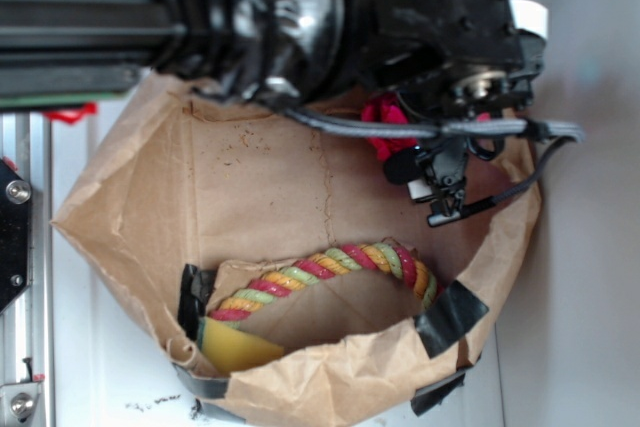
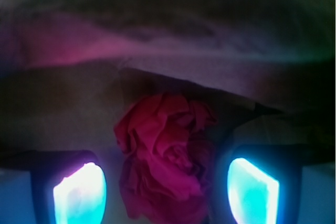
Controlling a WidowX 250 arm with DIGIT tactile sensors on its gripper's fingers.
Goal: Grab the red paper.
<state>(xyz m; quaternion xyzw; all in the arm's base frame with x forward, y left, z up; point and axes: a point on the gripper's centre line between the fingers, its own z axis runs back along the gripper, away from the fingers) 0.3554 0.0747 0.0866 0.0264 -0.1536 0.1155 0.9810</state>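
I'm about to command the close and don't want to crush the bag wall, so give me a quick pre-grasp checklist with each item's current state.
1. Gripper open: ok, both fingers stand apart in the wrist view.
2. Red paper between the fingers: ok, it fills the gap, roughly centred.
3. Fingers clear of the brown paper bag wall: cannot tell; the wall sits close behind the ball, and the wrist view is dim.
4. Striped rope out of the grasp: ok, it lies towards the bottom of the exterior view.
5. Yellow sponge out of the grasp: ok, beside the rope's end.
6. Depth low enough on the ball: cannot tell.
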